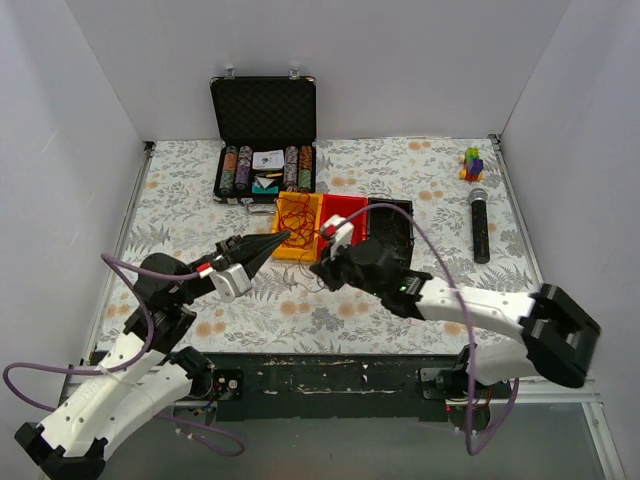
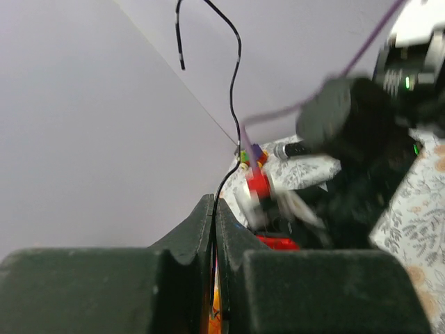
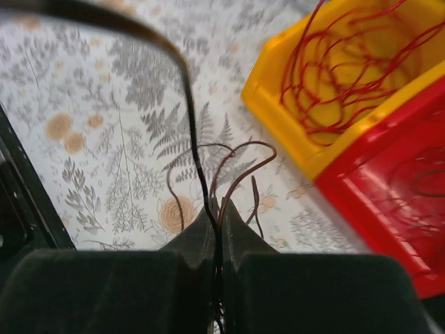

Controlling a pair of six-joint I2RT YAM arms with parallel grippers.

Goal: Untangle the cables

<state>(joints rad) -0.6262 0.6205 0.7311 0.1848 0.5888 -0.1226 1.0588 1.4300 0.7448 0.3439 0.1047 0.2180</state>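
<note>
A nest of thin red cables [image 1: 294, 218] lies in a yellow bin [image 1: 279, 250]; it also shows in the right wrist view [image 3: 348, 69]. My left gripper [image 1: 283, 236] is high above the table. In its wrist view the left gripper [image 2: 213, 202] is shut on a thin black wire [image 2: 236, 76] that rises in front of the wall. My right gripper [image 1: 322, 270] is just in front of the bins. In its wrist view the right gripper [image 3: 217, 209] is shut on dark brown wires [image 3: 240, 170] and a black wire [image 3: 182, 76], above the tablecloth.
A red bin [image 1: 352, 204] and a black bin [image 1: 395, 212] stand right of the yellow one. An open black case of poker chips [image 1: 263, 150] is behind them. A microphone [image 1: 480, 225] and a small stack of toy blocks [image 1: 471, 163] lie at the far right.
</note>
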